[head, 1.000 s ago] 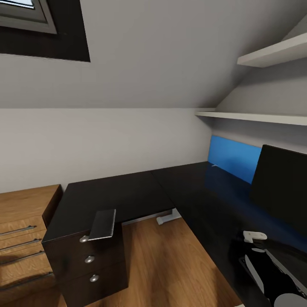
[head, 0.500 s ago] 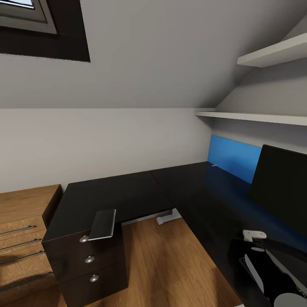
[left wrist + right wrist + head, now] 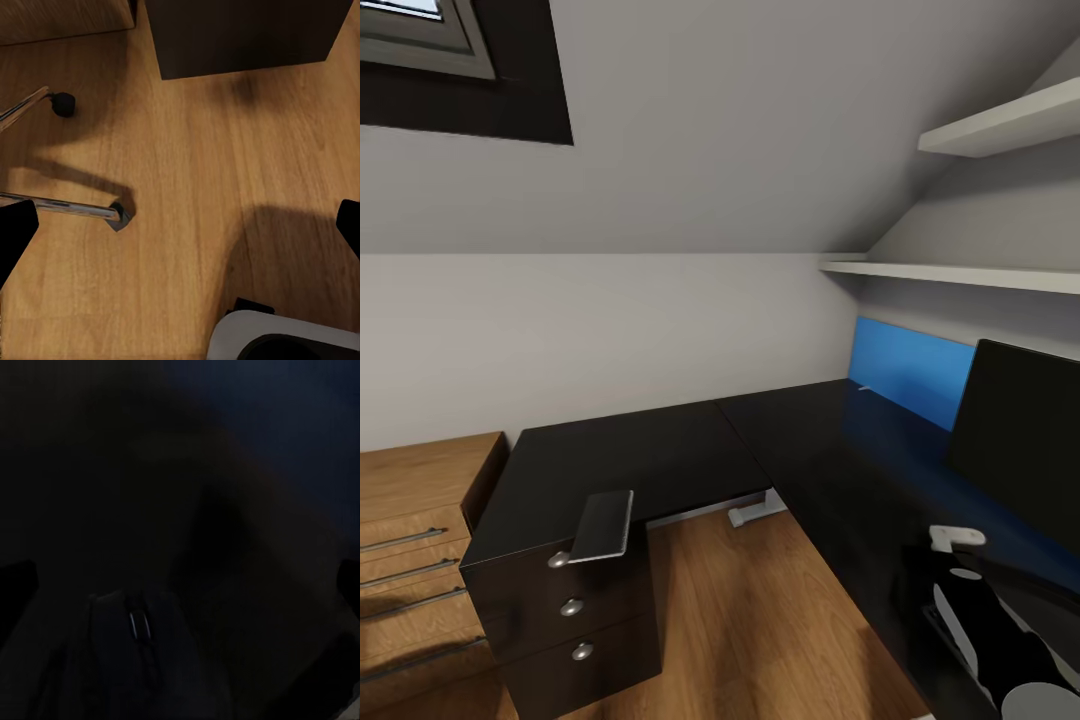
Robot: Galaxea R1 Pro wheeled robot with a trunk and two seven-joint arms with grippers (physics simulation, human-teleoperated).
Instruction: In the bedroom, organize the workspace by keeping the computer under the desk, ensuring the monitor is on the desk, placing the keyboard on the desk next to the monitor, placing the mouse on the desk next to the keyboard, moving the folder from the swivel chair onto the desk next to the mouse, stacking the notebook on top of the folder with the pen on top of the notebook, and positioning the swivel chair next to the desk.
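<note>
Two grippers, both with fingers spread and holding nothing, as we see them. The monitor [image 3: 1025,445] stands at the desk's [image 3: 660,450] right edge; the mouse [image 3: 139,660] lies dimly below our right gripper [image 3: 180,585].

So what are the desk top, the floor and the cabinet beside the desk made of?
The desk top looks like glossy black laminate or lacquer: the blue panel reflects in it. The floor looks like satin-finished wood planks with visible grain. The cabinet shows warm wood grain, possibly veneer, with metal bar handles.
</note>
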